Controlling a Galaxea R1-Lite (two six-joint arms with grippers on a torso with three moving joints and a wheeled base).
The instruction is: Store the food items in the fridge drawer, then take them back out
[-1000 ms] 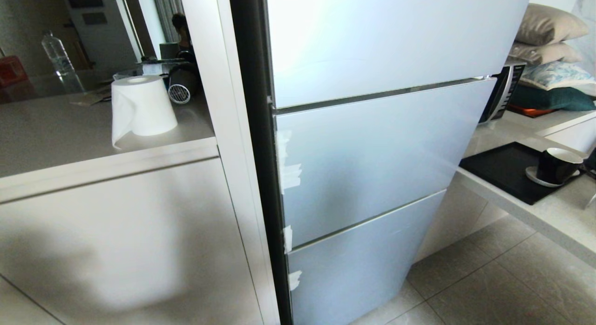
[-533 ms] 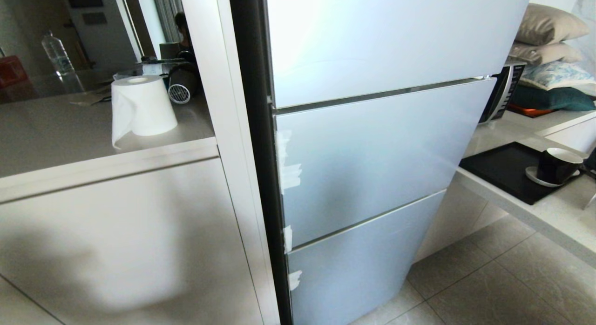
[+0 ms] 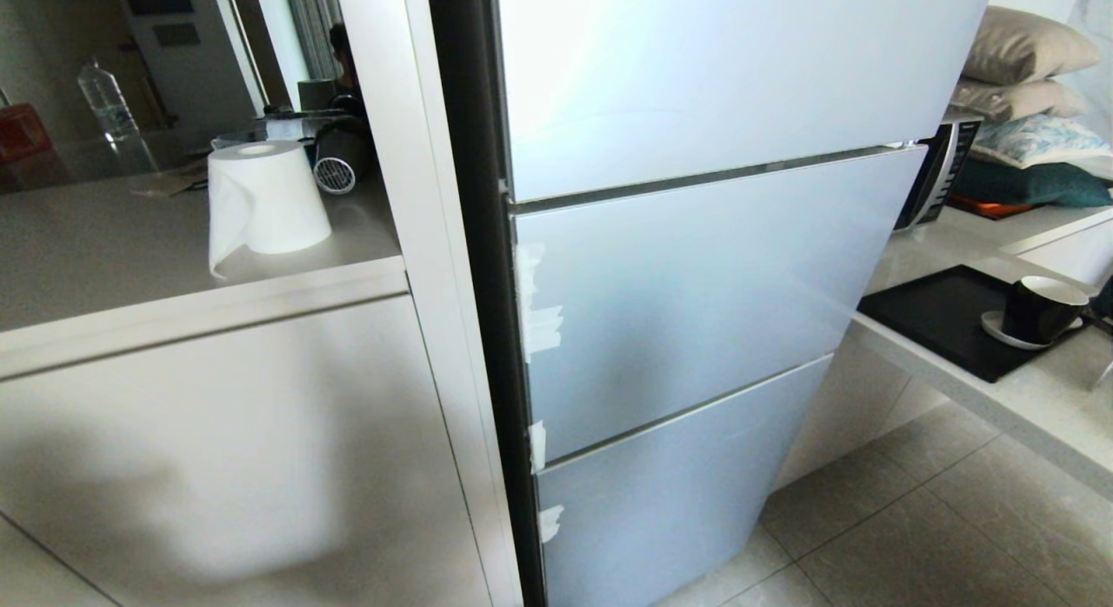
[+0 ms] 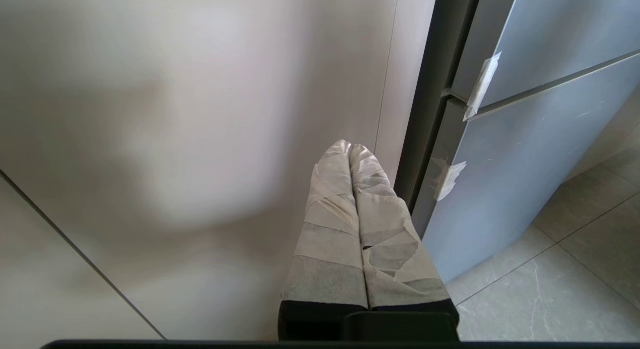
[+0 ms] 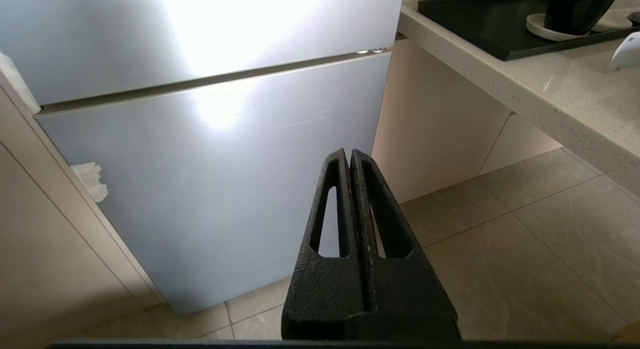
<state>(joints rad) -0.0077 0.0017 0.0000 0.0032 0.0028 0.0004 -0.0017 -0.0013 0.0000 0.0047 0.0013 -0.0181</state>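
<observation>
Head looks down; both wrist views share the fridge (image 3: 696, 311).

Paper roll (image 3: 265, 203) on grey counter (image 3: 104, 250)

Home kitchen: closed fridge (image 3: 696, 285), stone counters (image 3: 174, 242), microwave (image 3: 935, 176), cup (image 3: 1039, 310), tiled floor (image 3: 913, 537).

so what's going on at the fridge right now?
Nothing is being handled yet. The fridge has all its door panels closed, with no drawer or food in view. The left gripper and the right gripper both hang low in front of it, jaws shut and empty.
</observation>
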